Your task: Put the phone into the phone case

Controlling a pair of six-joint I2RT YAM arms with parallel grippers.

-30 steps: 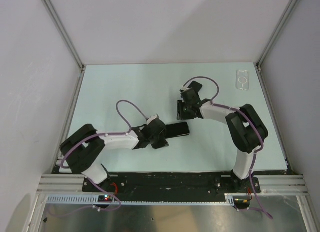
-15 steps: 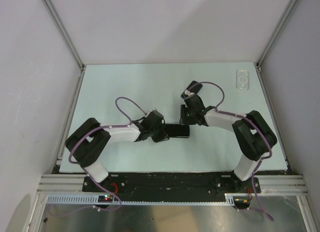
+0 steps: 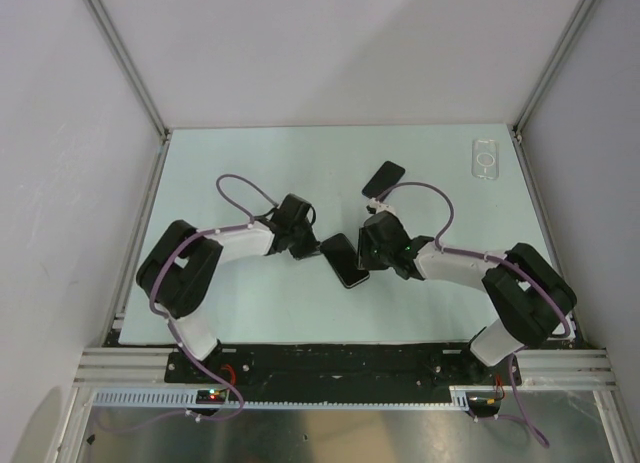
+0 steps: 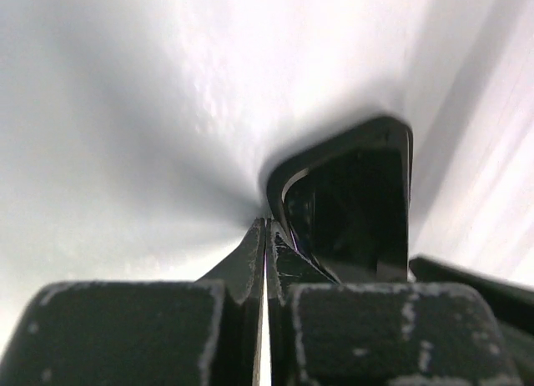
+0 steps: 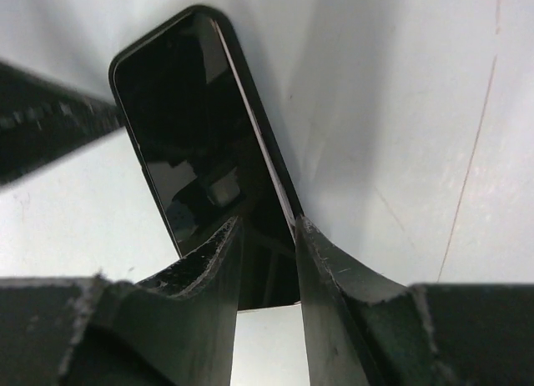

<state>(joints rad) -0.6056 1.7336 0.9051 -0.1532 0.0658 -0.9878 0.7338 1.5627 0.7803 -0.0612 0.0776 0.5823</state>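
**Item: phone** (image 3: 345,260). Black, mid-bench (image 3: 250,163), between the two arms. In the right wrist view it appears to be lying flat.

**Right end effector** (image 5: 267,236). Part open at the phone's long edge; it is not pinching it.

**Left end effector** (image 4: 267,232). Fingers pressed together with nothing between them, tips just beside the phone's corner.

**Container: phone case** (image 3: 485,159). Black shell, mid-bench, already around the phone.

**Also present: second black phone** (image 3: 384,175). Loose, near the right arm.

**Handling.** Use the left tips only to steady. Seat one end of the phone, then press the other down.
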